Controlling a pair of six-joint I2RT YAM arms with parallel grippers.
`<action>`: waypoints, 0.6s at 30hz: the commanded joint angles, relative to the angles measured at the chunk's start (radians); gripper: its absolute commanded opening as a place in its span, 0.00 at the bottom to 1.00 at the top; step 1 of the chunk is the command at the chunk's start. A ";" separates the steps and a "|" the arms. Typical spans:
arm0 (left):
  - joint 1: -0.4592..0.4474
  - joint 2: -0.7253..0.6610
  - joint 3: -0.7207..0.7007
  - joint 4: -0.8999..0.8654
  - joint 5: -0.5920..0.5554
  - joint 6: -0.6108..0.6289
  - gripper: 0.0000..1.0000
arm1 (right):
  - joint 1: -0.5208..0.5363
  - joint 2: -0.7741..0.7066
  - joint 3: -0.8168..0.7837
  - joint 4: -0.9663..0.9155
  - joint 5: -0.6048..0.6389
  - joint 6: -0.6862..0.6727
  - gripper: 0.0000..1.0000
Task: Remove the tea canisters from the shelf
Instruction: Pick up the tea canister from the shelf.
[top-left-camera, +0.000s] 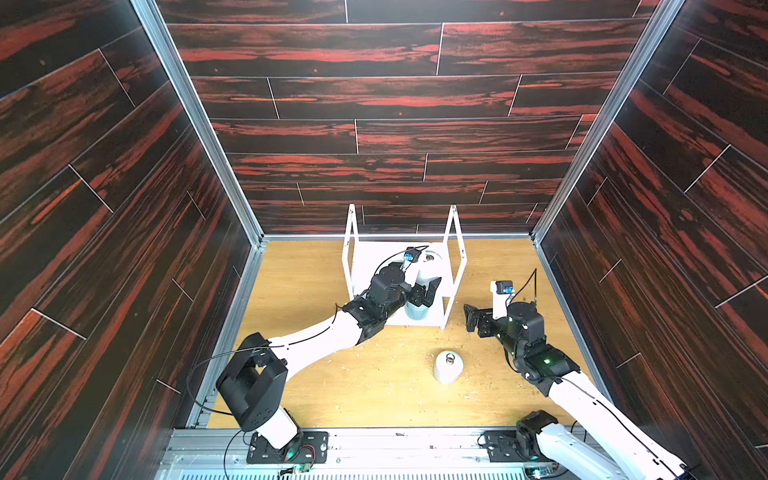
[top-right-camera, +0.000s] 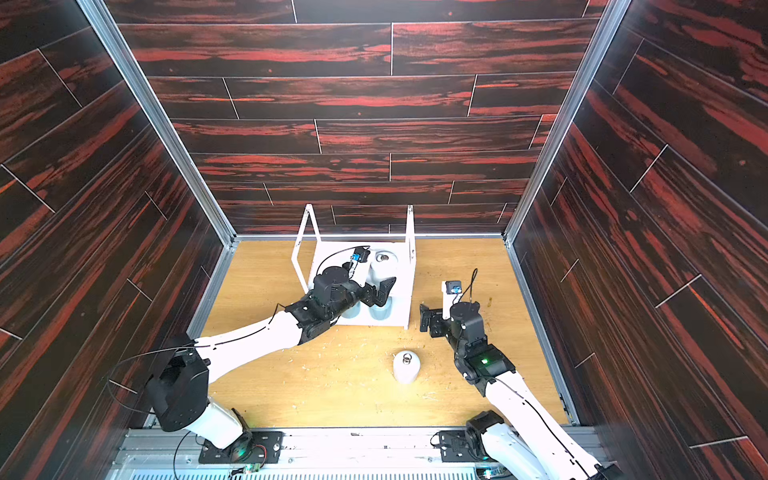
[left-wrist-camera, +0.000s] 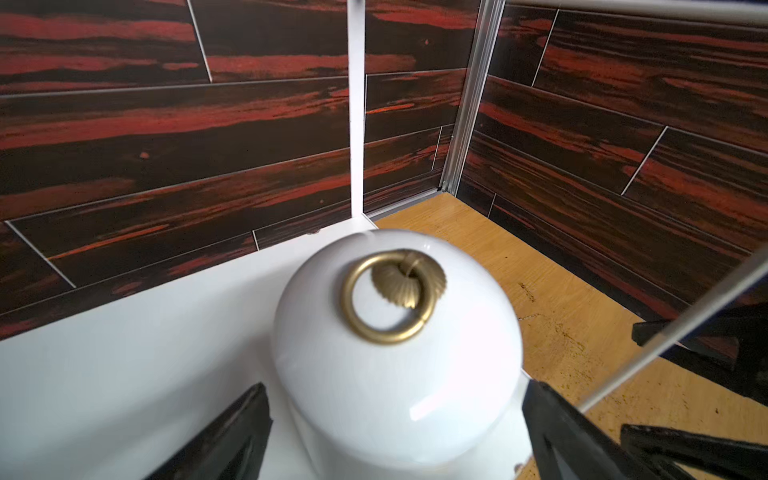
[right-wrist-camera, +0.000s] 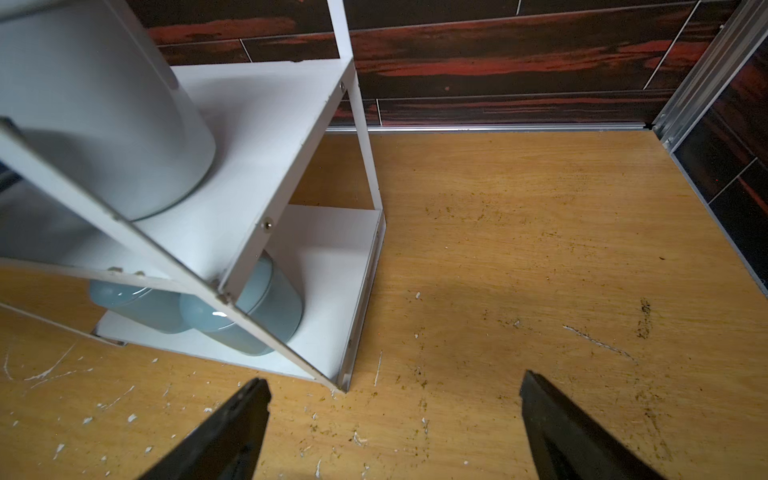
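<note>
Centre frame: left gripper (left-wrist-camera: 397, 386) stood spread astride the white canister (left-wrist-camera: 395, 345) at the right edge of the shelf (top-left-camera: 370, 262) upper board, corner post (left-wrist-camera: 356, 124) close behind. Light blue canisters (right-wrist-camera: 257, 307) lined the lower board's front edge. Another white canister (top-left-camera: 448, 366) sat on open table (top-left-camera: 324, 374). Right: right gripper (right-wrist-camera: 395, 378) spread wide, empty, just beside the shelf.

Lab booth (panel walls (top-left-camera: 374, 95), aluminium frame (top-left-camera: 199, 120)).

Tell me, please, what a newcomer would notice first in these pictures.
The left gripper stands open around a white tea canister on the upper board of the shelf. Two light blue canisters sit on the lower board, and another white canister stands on the wooden table in front.
</note>
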 joint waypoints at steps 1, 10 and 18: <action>0.015 0.028 0.041 0.027 0.033 0.018 0.99 | -0.009 0.005 0.023 0.003 -0.018 -0.010 0.98; 0.025 0.089 0.060 0.097 0.034 0.044 1.00 | -0.024 0.023 0.026 0.004 -0.039 -0.014 0.98; 0.039 0.123 0.063 0.181 0.035 0.051 1.00 | -0.029 0.044 0.020 0.012 -0.058 -0.011 0.98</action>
